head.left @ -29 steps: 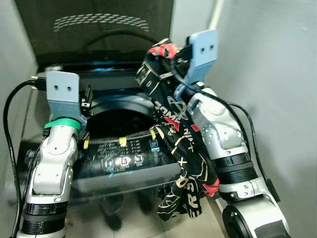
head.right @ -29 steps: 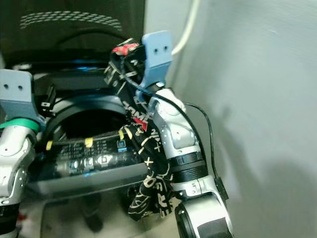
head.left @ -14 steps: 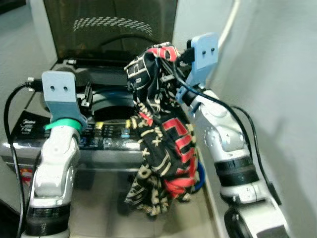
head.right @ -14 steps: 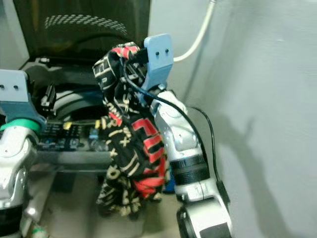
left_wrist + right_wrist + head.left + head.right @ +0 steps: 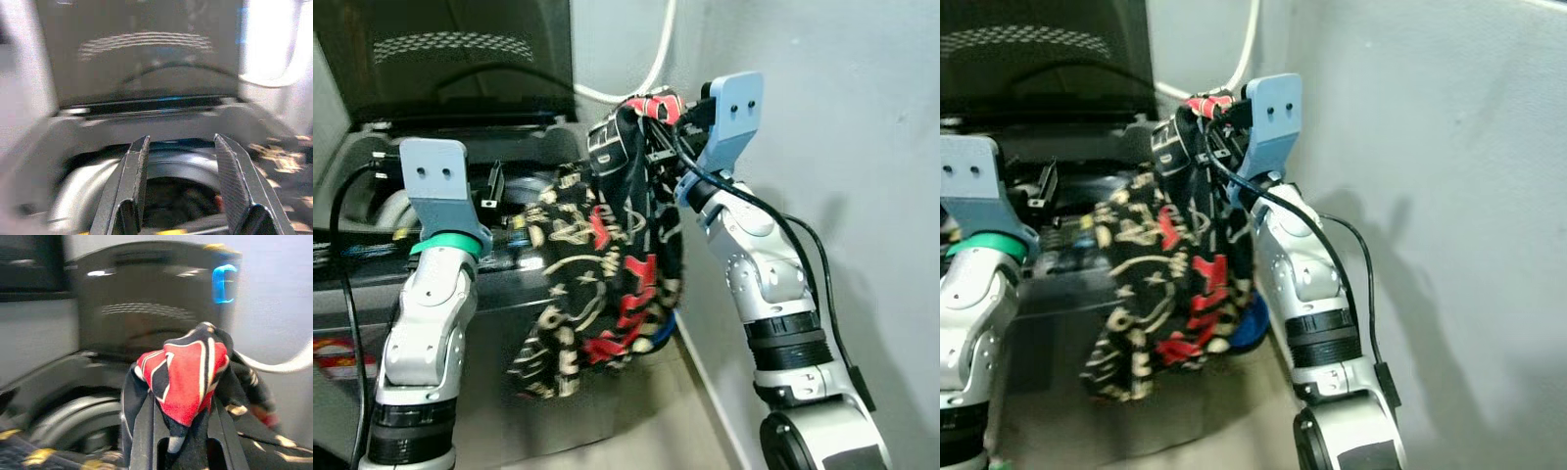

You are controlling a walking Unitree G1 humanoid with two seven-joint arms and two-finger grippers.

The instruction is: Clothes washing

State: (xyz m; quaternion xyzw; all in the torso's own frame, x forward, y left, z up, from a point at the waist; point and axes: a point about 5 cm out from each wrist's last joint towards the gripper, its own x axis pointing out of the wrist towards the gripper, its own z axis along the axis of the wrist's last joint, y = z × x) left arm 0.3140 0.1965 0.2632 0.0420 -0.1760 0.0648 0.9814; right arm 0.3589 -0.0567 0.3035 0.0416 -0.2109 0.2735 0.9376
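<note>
Right claw (image 5: 178, 431) is raised high by the wall, fingers pinched on a bunched fold of the black, red and cream printed garment (image 5: 607, 274); the wrist view shows red-and-black cloth squeezed between the two black fingers (image 5: 142, 431). The rest of the garment hangs down in a long drape from the claw, in front of the right front corner of the top-loading washing machine (image 5: 372, 264), its lower end dangling past the machine's front face, above the floor. The garment is outside the drum, not in it. The washer lid (image 5: 450, 49) stands open, upright at the back. Left claw (image 5: 178, 186) is held up over the machine's middle, fingers spread moderately apart with nothing between them; beyond them the left wrist view, somewhat blurred, shows the round drum opening (image 5: 171, 196) and the dark lid behind. A white hose (image 5: 651, 73) runs down the grey wall (image 5: 842, 117) behind the right arm. A blue object (image 5: 1252, 323) peeks out near the floor just behind the hanging cloth.
</note>
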